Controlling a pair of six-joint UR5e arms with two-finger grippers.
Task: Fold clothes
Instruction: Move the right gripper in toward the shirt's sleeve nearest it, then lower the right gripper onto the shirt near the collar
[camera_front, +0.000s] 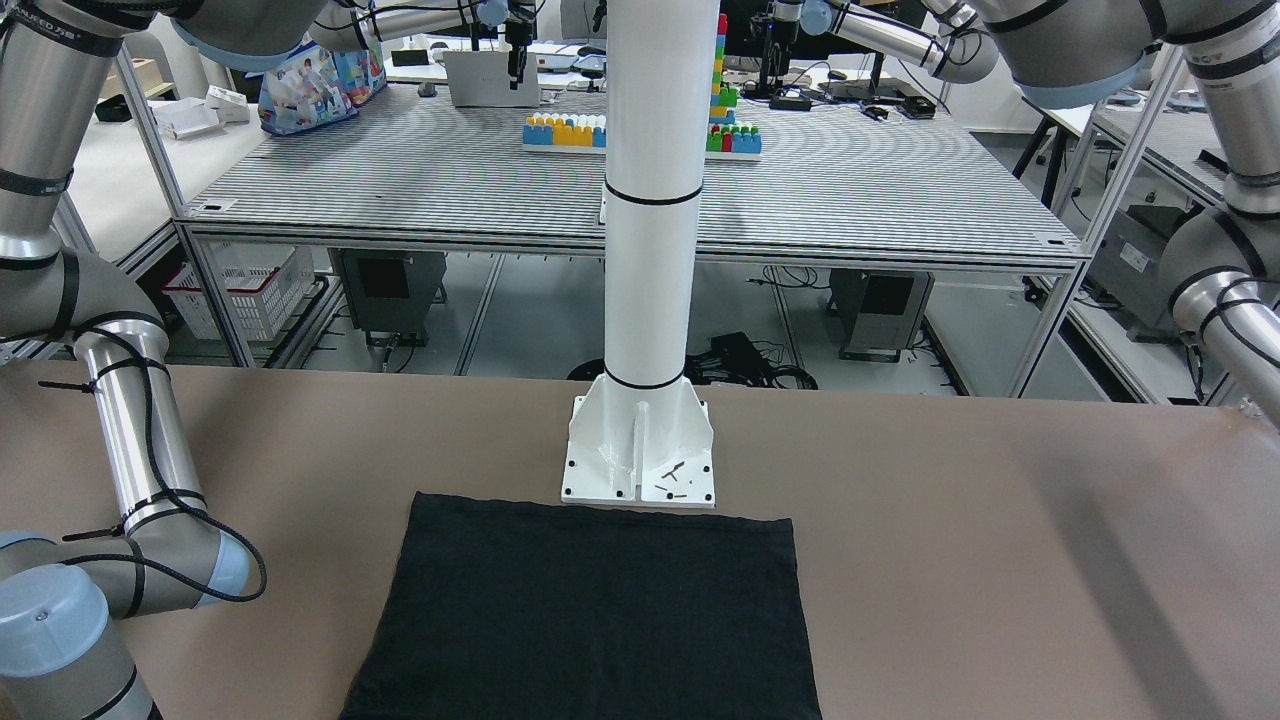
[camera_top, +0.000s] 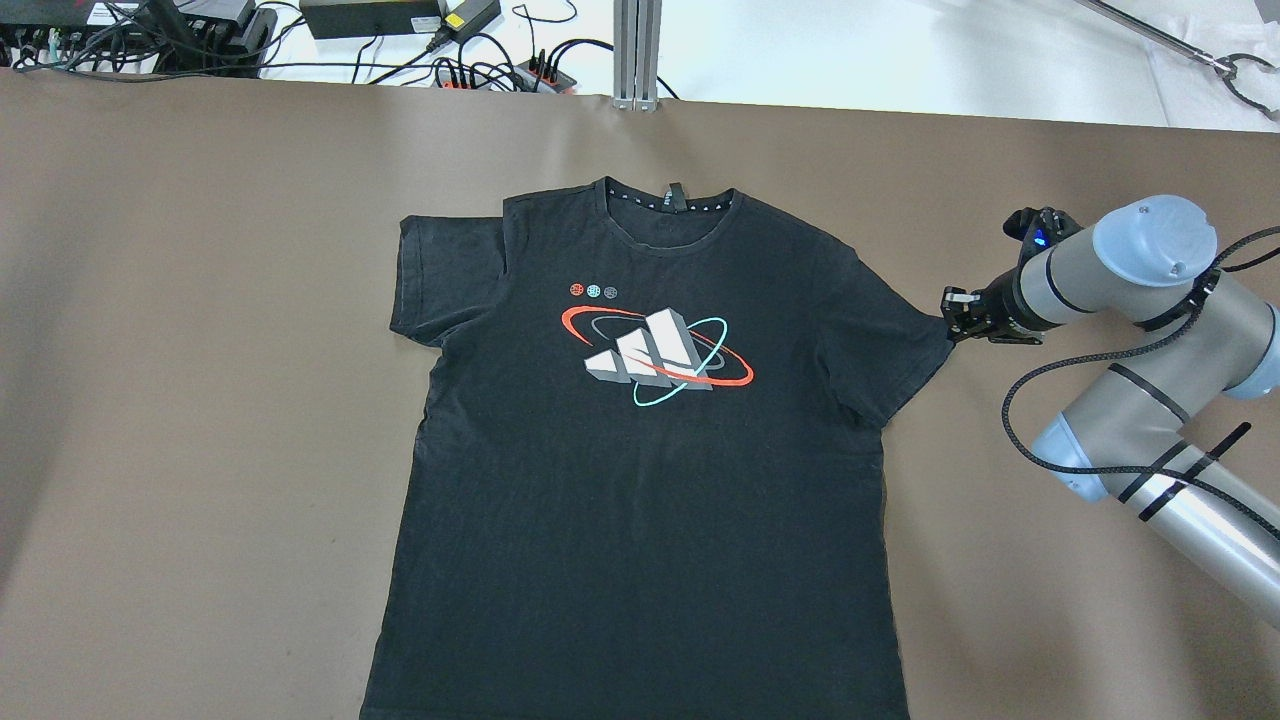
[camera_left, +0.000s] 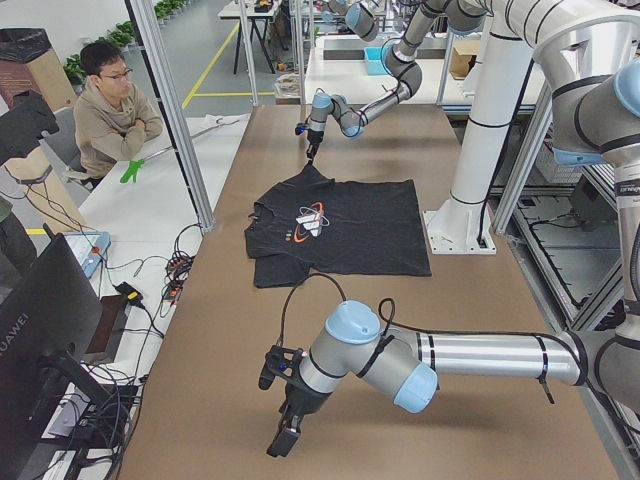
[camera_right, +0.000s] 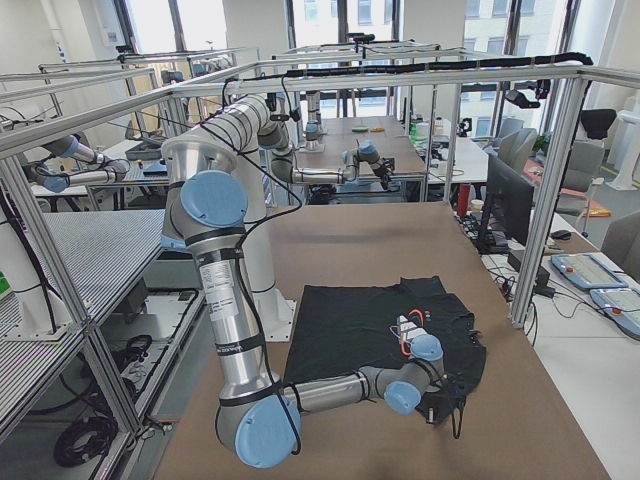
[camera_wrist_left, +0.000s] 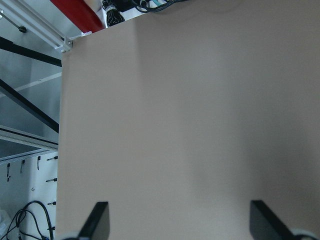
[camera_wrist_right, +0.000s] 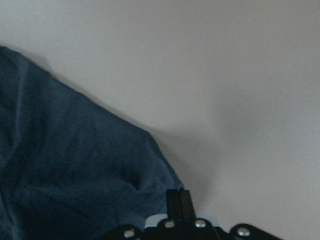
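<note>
Black T-shirt (camera_top: 640, 500) pinched at sleeve edge by right claw (camera_top: 948, 318); left claw (camera_wrist_left: 179, 215) spread over open table (camera_wrist_left: 190, 100).

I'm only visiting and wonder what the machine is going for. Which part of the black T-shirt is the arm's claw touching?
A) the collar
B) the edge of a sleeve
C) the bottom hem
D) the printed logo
B: in the overhead view the right gripper sits at the outer tip of one sleeve of the T-shirt.
</note>
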